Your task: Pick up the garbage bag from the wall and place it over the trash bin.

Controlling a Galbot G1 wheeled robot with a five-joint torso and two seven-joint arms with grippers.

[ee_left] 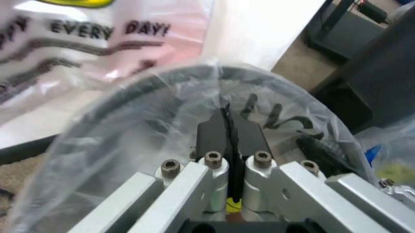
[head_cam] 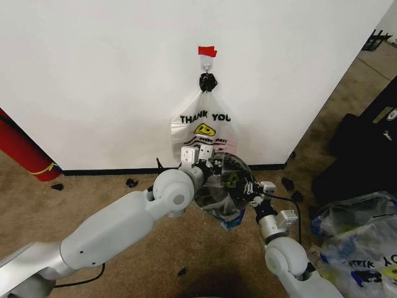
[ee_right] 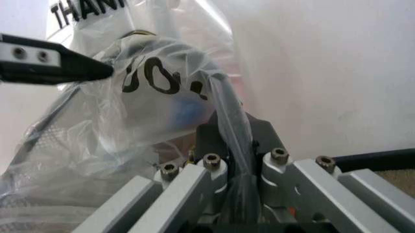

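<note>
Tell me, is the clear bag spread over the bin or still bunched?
Spread: the clear bag lies stretched across the bin rim, and the right gripper pinches its film.

A plain white wall (head_cam: 99,81) fills the upper part of the head view, evenly lit, with a black baseboard (head_cam: 105,170) along its foot. It ends at a corner on the right, where the floor runs on past it. The floor is brown carpet (head_cam: 99,192), worn and mottled, with small black scraps (head_cam: 131,182) lying near the baseboard. A red cylinder (head_cam: 22,152) leans at the left edge against the wall. On the right stands dark furniture (head_cam: 366,149), and crumpled plastic bags (head_cam: 356,239) lie heaped beside it on the carpet.
</note>
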